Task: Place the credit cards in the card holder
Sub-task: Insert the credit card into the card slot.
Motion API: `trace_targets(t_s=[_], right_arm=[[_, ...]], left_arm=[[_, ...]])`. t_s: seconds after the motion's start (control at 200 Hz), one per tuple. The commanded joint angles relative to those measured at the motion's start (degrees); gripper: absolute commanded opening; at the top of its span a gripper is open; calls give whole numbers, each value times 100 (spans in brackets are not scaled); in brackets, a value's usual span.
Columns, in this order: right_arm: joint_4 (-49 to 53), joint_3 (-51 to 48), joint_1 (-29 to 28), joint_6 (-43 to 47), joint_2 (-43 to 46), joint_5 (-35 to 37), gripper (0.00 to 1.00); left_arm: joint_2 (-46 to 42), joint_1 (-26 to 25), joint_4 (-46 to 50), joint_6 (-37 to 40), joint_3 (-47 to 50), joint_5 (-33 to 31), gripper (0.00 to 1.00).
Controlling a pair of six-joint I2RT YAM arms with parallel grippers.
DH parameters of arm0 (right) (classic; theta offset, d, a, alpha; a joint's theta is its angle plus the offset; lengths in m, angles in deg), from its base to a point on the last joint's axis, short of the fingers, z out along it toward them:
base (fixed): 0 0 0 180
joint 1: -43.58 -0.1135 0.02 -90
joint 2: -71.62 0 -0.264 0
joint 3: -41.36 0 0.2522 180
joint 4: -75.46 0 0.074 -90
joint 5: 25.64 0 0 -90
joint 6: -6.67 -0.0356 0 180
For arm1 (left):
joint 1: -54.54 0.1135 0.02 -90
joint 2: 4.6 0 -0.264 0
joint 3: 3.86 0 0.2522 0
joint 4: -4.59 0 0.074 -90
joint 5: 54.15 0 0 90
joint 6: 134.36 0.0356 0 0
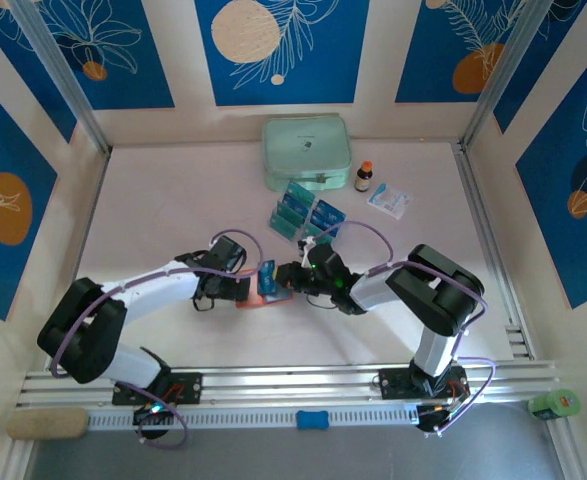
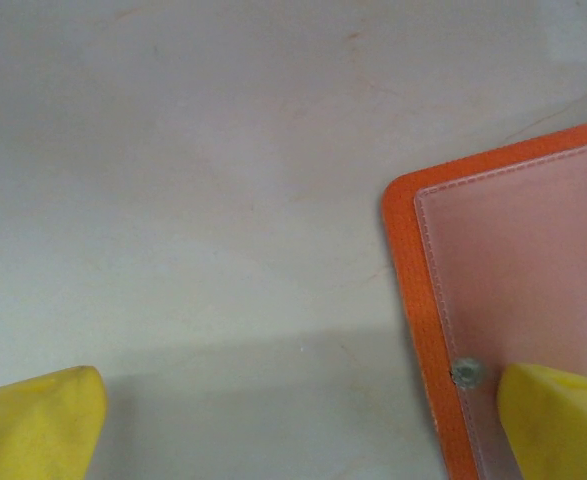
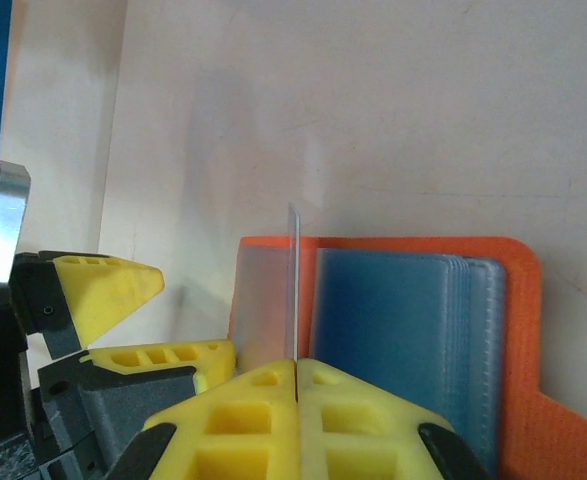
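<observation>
The orange-red card holder lies open on the table between both arms. In the right wrist view, the clear, bluish pockets of the card holder look empty. My right gripper is shut on one credit card, held upright and edge-on over the fold. From above, that card stands over the holder by the right gripper. My left gripper is open, one fingertip over the holder's clear pocket, the other over bare table.
A clear rack with more teal-blue cards stands behind the holder. Further back are a mint-green zip case, a small bottle and a white-and-blue sachet. A green roll sits at the near right corner.
</observation>
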Motion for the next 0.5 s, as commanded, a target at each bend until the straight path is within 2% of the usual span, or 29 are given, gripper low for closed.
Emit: trace_targets(t_s=[0.0, 0.495], right_arm=[[-165, 63, -57, -33, -105, 9, 0], [-198, -60, -111, -187, -148, -35, 0]], left_arm=[[55, -59, 151, -84, 30, -132, 100], [62, -59, 157, -64, 26, -132, 100]])
